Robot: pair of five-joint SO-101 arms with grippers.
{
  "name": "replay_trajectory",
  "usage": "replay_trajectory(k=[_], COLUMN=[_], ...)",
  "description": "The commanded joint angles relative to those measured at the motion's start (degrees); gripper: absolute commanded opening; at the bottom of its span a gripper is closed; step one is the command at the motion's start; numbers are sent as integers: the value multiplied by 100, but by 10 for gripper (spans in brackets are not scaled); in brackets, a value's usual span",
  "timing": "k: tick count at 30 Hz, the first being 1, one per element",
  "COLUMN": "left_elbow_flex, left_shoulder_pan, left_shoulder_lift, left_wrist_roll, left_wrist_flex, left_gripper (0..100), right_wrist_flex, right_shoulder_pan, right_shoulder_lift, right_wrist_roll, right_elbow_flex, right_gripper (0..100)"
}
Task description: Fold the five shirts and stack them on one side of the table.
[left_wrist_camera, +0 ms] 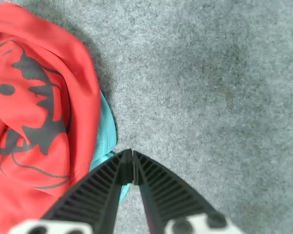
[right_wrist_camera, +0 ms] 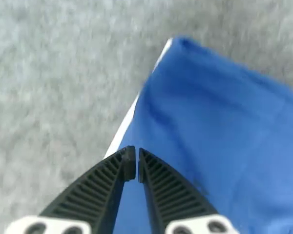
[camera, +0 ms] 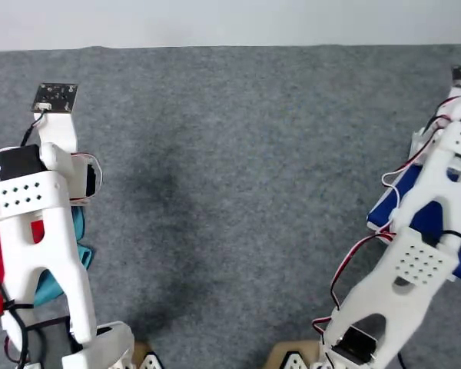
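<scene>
Hovering closed: left tool beside red shirt, right tool over blue shirt.

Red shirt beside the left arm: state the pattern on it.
The red shirt carries a black line-drawn graphic, clearest in the left wrist view.

Two shirts at table L edge, under L arm: printed shirt on top, 2nd shirt beneath, poking out twd centre. Folded shirt at R edge, under R arm.
</scene>
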Motion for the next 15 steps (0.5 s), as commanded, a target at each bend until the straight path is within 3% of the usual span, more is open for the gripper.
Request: replay_trajectory(k=[1, 15], left_elbow_flex=[-13, -13], left_shoulder_pan=[9, 9], left_shoulder_lift=[-185, -185], left_wrist_roll=[-79, -79], left_wrist_flex=[-35, -35], left_gripper=[5, 5], right_wrist_flex=[673, 1147], right_shoulder_pan=[75, -365], right_shoulder_lift=[-479, 1165], right_wrist_roll=[62, 62], right_elbow_flex=[-281, -360], right_gripper=[9, 9])
